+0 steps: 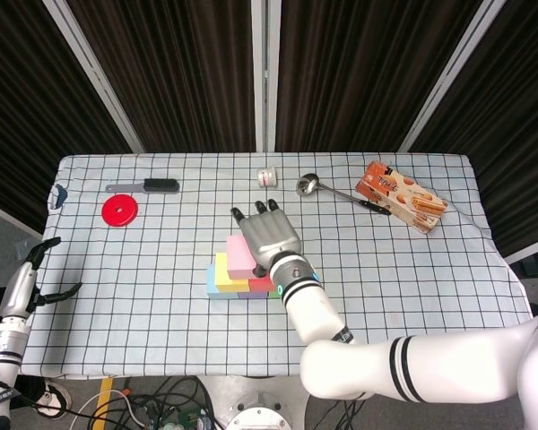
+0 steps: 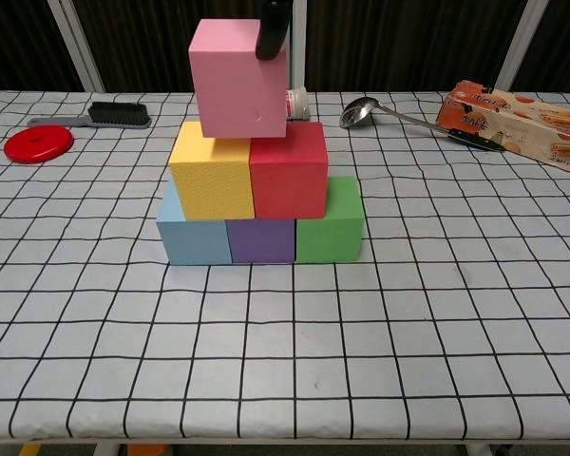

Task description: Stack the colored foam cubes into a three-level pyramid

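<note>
A pink cube [image 2: 238, 79] is held tilted just above the yellow cube [image 2: 212, 175] and the red cube [image 2: 287, 169]. My right hand [image 1: 269, 235] grips it from above; one dark finger [image 2: 272, 28] shows on its top right corner. Below lie a blue cube [image 2: 192, 233], a purple cube [image 2: 261, 239] and a green cube [image 2: 330, 224] in a row. In the head view the pink cube [image 1: 240, 255] shows left of the hand. My left hand [image 1: 27, 285] hangs off the table's left edge, fingers apart, holding nothing.
A red disc [image 2: 38, 142] and a black brush [image 2: 104, 115] lie at the back left. A spoon [image 2: 389, 114] and a snack box [image 2: 518, 121] lie at the back right. A small white jar [image 2: 297, 103] lies on its side behind the stack.
</note>
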Action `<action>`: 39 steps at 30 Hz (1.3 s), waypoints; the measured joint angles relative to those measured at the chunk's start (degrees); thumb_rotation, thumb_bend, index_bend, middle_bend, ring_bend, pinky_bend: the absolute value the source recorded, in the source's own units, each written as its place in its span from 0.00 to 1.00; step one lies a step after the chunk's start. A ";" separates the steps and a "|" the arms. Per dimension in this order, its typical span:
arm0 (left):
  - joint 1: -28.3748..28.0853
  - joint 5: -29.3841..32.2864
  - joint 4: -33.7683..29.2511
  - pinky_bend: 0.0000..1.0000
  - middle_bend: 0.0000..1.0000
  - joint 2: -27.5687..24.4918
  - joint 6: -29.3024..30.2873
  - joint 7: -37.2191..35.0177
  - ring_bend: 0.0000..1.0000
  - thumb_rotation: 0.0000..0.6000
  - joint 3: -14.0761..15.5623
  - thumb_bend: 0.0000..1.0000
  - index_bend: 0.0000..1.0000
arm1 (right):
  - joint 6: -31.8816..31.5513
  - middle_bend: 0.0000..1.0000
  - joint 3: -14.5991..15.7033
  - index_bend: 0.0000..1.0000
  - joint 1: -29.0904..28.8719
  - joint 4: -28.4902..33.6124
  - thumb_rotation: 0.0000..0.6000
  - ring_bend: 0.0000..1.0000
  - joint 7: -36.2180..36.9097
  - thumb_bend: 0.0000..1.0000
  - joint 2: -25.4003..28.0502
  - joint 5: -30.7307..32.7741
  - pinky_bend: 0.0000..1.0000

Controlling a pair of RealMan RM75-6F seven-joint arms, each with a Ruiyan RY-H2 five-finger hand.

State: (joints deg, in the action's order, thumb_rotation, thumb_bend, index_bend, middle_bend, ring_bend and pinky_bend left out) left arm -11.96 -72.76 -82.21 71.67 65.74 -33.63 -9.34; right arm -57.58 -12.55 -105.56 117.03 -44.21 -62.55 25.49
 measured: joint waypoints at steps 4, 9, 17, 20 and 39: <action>-0.03 -0.02 0.24 0.06 0.12 0.07 -0.05 -0.17 0.00 1.00 0.02 0.16 0.13 | -0.21 0.48 -1.11 0.00 0.47 -0.43 1.00 0.03 -1.55 0.19 -0.92 0.97 0.00; 0.03 0.16 0.65 0.06 0.12 0.30 -0.05 -0.45 0.00 1.00 -0.01 0.16 0.13 | -0.23 0.48 -1.96 0.00 1.04 -1.36 1.00 0.03 -3.57 0.19 -1.98 2.01 0.00; 0.03 -0.16 1.00 0.06 0.12 0.21 -0.27 -1.25 0.00 1.00 0.11 0.16 0.13 | -1.30 0.48 -3.89 0.00 2.13 -2.53 1.00 0.03 -5.66 0.19 -3.69 2.59 0.00; 0.01 -0.45 1.22 0.06 0.11 0.14 -0.43 -1.58 0.00 1.00 0.30 0.16 0.13 | -1.76 0.48 -4.50 0.00 2.55 -2.56 1.00 0.03 -6.34 0.19 -3.99 2.70 0.00; 0.16 -0.42 1.91 0.06 0.11 0.41 -0.44 -2.47 0.00 1.00 0.40 0.16 0.13 | -3.93 0.47 -7.96 0.00 5.04 -3.60 1.00 0.03 -10.27 0.17 -5.94 3.76 0.00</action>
State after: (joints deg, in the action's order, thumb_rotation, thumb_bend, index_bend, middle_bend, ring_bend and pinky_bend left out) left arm -11.80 -73.18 -80.30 72.08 65.30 -36.10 -8.94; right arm -61.51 -20.51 -100.52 113.43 -54.47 -68.49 29.25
